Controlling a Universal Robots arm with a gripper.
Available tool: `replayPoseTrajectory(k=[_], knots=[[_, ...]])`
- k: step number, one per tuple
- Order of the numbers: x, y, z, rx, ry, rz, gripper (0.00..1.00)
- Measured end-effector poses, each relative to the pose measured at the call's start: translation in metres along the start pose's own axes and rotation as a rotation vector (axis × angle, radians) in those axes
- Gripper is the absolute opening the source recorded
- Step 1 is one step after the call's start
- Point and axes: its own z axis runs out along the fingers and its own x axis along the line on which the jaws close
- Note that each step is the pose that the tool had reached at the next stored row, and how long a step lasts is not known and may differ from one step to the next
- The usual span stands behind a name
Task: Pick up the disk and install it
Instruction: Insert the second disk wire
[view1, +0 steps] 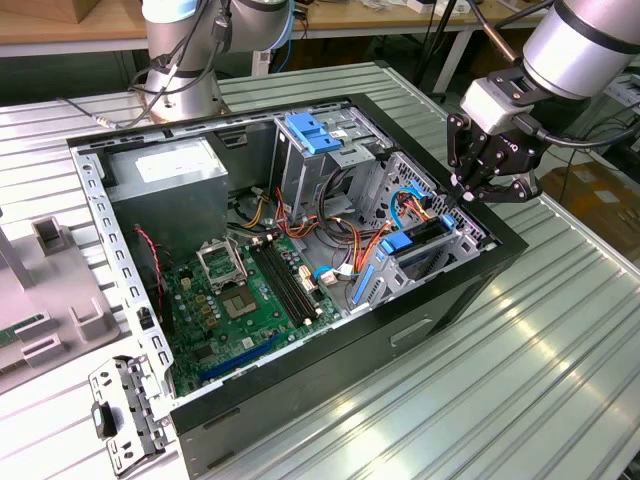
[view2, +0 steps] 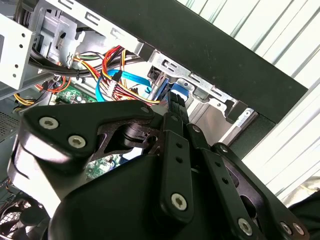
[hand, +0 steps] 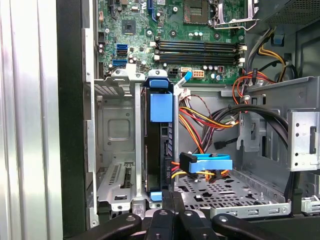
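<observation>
a: where do we see the disk (hand: 159, 150)?

b: in the first wrist view it stands on edge in the small metal cage (hand: 116, 150) at the case's front corner, its blue carrier (hand: 160, 106) on top. in the exterior view the disk (view1: 420, 240) sits in that cage (view1: 440, 262), near the exterior view's right end of the open case (view1: 440, 310).

a: and the pincer (view1: 468, 196)?

b: it hangs right above the cage's outer end, fingertips down at the disk's edge. in the first wrist view the pincer (hand: 172, 200) has its fingers (hand: 165, 197) close together, just at the disk's near end. in the second wrist view the pincer (view2: 176, 102) has its fingers (view2: 179, 109) pressed near each other against something blue.

a: clamped on the disk, then?

b: no; the fingers are shut.

a: what else lies around?

b: a motherboard (view1: 250, 300) on the case floor, a bundle of coloured cables (hand: 210, 120) beside the cage, a blue latch (view1: 312, 132) on the taller cage, and a grey power supply (view1: 165, 175) at the far corner. the case rests on a ribbed metal desk (view1: 520, 380).
</observation>
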Motion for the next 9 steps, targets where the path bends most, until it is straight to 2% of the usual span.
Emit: replayPoseTrajectory(k=[6,7,8,9], knots=[[0.0000,-0.0001,0.0000,-0.0001,0.0000,0.000,0.11],[0.0000,-0.0001,0.0000,0.0000,0.0000,0.000,0.11],[0.0000,-0.0001,0.0000,0.0000,0.0000,0.000,0.17],[0.0000,-0.0001,0.0000,0.0000,0.0000,0.000,0.17]])
